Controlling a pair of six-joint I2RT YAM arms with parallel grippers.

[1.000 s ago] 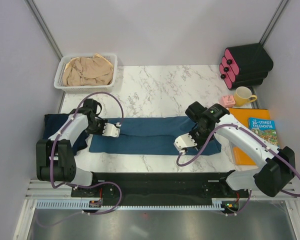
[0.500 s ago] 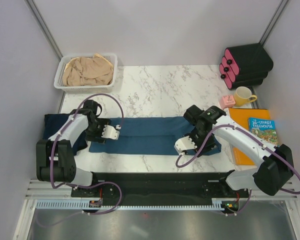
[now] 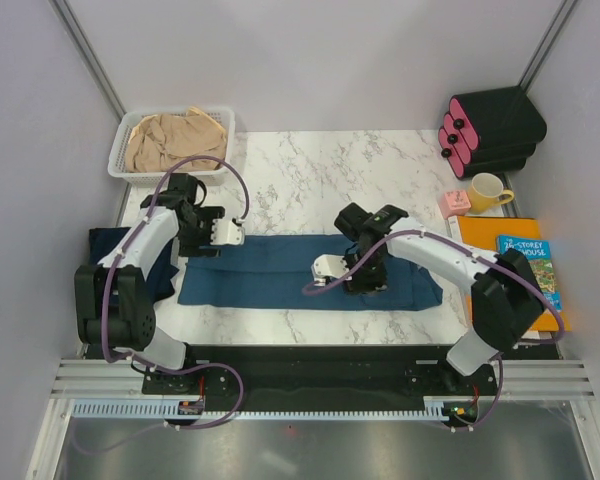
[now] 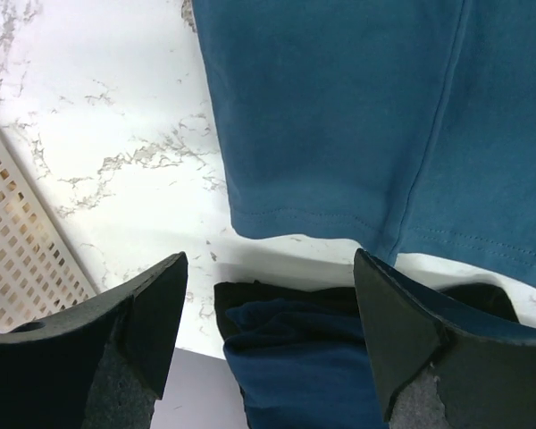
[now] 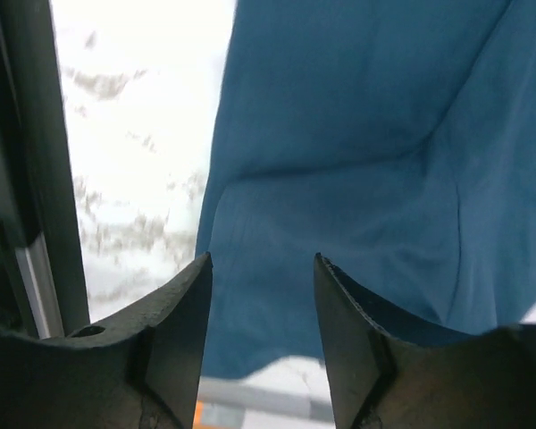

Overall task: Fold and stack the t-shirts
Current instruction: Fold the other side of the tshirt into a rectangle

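Note:
A teal-blue t-shirt [image 3: 280,270] lies folded into a long strip across the marble table [image 3: 320,170]. A dark navy t-shirt [image 3: 110,255] lies bunched at its left end. The beige t-shirt [image 3: 175,140] is heaped in the white basket [image 3: 118,160]. My left gripper [image 3: 215,235] hovers open over the strip's left end. In the left wrist view the left gripper [image 4: 268,257] holds nothing, with the teal shirt [image 4: 339,116] ahead and the navy shirt [image 4: 295,366] below. My right gripper [image 3: 345,272] stands open above the strip's middle. Nothing sits between the right gripper's [image 5: 263,259] fingers above the teal cloth [image 5: 366,161].
A yellow mug [image 3: 488,190] and a small pink block [image 3: 455,202] stand at the right. A blue book [image 3: 525,262] lies on an orange folder [image 3: 480,290]. A black and pink rack [image 3: 490,130] sits at the back right. The basket's slotted wall [image 4: 18,250] shows left of my left fingers.
Both grippers have opened and let go of the teal shirt. The left one has drawn back a little; the right one has swung left, from the strip's right end towards its middle.

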